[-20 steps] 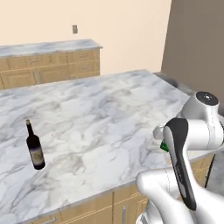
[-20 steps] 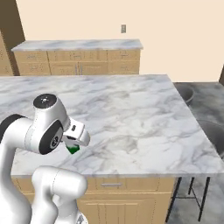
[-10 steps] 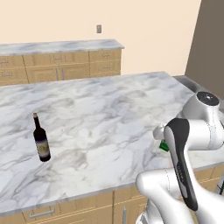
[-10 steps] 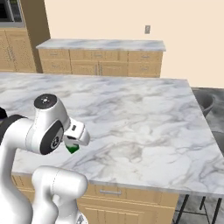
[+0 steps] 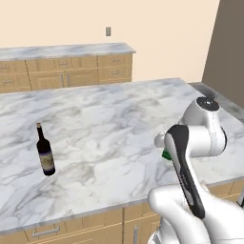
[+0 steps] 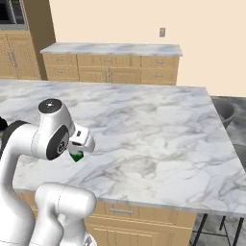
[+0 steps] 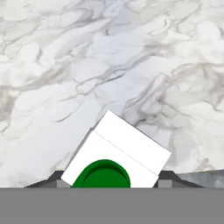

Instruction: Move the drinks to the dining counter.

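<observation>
Carton (image 7: pixel 118 155), small, green-and-white: held in the gripper (image 7: pixel 113 186) above the near edge of the dining surface (image 6: pixel 144 129), white top panels and round green cap facing the hand camera; in the right base view a green corner (image 6: pixel 76 156) hangs just below the white hand. Gripper state: the fingertips themselves are hidden at the bottom of the hand view, but the carton rides aloft between them, so it reads as clamped on the carton. Handling, judged: light, thin-walled board; stiff along folded edges, yielding on flat faces, so moderate squeeze only, or the sides will buckle. Flat sides offer good friction; best hold is across two opposite flat faces at mid-body, clear of the cap and the sloped top. Carton sits skewed relative to the fingers in the hand view, so it may land on an edge or tip when set down; lower until the base meets marble before letting go. Wine bottle (image 5: pixel 45 151), tall, dark, labelled: standing upright on the same surface, well apart from the gripper, off to its left. Handling, judged: heavy, rigid, smooth glass, top-heavy and breakable; hold low on the cylindrical body, not the neck. Surface below and ahead of the gripper: bare veined marble.
</observation>
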You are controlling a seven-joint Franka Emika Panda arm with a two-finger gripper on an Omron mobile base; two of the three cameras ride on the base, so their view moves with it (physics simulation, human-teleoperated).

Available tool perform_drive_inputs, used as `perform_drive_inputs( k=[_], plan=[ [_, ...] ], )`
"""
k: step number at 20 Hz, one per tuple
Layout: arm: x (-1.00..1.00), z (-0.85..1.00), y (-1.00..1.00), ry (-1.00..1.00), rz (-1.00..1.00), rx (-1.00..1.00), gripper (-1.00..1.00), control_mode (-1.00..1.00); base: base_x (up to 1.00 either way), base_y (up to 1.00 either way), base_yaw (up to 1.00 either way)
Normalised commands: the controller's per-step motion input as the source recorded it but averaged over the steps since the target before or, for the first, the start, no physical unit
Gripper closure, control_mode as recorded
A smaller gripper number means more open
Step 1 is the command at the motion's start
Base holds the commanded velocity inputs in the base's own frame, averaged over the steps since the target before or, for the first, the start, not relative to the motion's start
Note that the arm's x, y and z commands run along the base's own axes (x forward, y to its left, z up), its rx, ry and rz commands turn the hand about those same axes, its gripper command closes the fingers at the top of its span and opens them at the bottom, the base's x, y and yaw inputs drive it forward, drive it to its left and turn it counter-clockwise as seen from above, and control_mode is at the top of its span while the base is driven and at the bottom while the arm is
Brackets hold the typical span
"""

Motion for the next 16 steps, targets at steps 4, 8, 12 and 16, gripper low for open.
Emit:
perform_drive_inputs(
  k=[4, 8, 12, 16],
  plan=[
    [1.00, 0.17, 0.26, 0.35, 0.11, -0.08, 1.00, -1.00, 0.00, 0.00, 0.00],
    [1.00, -0.02, 0.00, 0.30, 0.03, -0.02, 1.00, -1.00, 0.00, 0.00, 0.00],
    [0.87, -0.29, 0.00, 0.01, 0.02, 0.00, 1.00, -1.00, 0.00, 0.00, 0.00],
    [0.84, -0.29, 0.00, -0.02, 0.08, 0.00, 1.00, -1.00, 0.00, 0.00, 0.00]
  ],
)
